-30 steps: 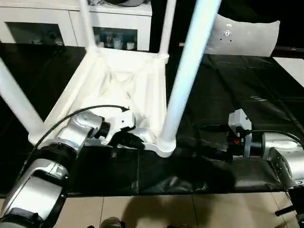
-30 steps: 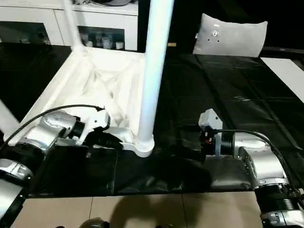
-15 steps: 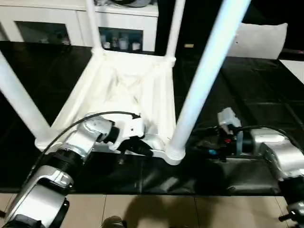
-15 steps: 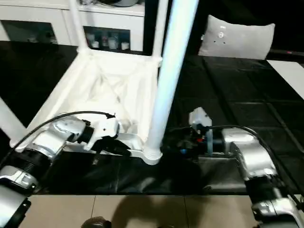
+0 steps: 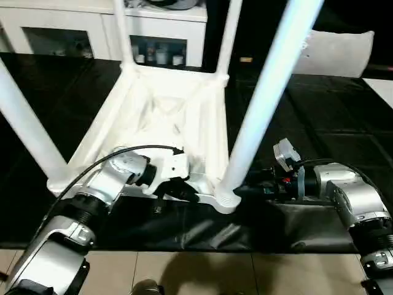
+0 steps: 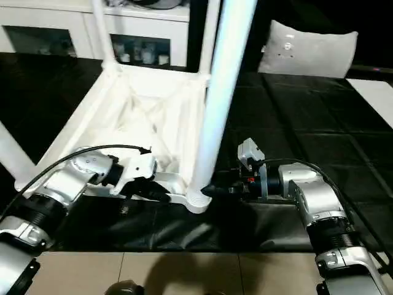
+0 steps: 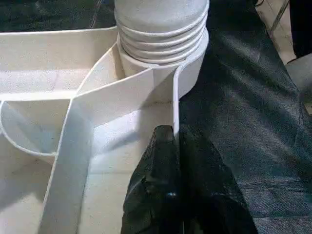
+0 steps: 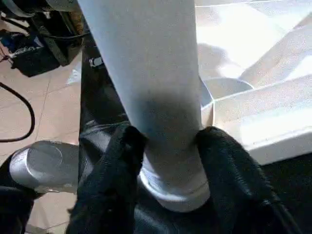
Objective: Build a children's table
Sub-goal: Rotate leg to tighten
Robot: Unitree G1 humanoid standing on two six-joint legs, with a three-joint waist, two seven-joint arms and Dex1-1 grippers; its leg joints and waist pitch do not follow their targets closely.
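The white tabletop (image 5: 166,117) lies upside down on the black-covered work table, ribs facing up. Legs stand in its corner sockets: the near-right leg (image 5: 264,92), a near-left leg (image 5: 24,129) and two far legs (image 5: 121,31). My left gripper (image 5: 184,192) is shut on the tabletop's near rim (image 7: 173,112), just beside the near-right socket. From the right, my right gripper (image 6: 215,190) reaches in to the base of the near-right leg (image 8: 156,73). Its two black fingers (image 8: 124,156) press on both sides of that leg just above the socket.
A white cabinet (image 5: 73,31) with glass doors stands behind the work table (image 5: 319,123). A white cushion (image 5: 341,52) rests at the back right. Tiled floor (image 5: 184,273) shows past the table's front edge. Cables lie on the floor (image 8: 24,53).
My right gripper has moved left to the near-right leg and closed from wide open onto its base. The left gripper has kept its hold on the rim. The camera has shifted a little.
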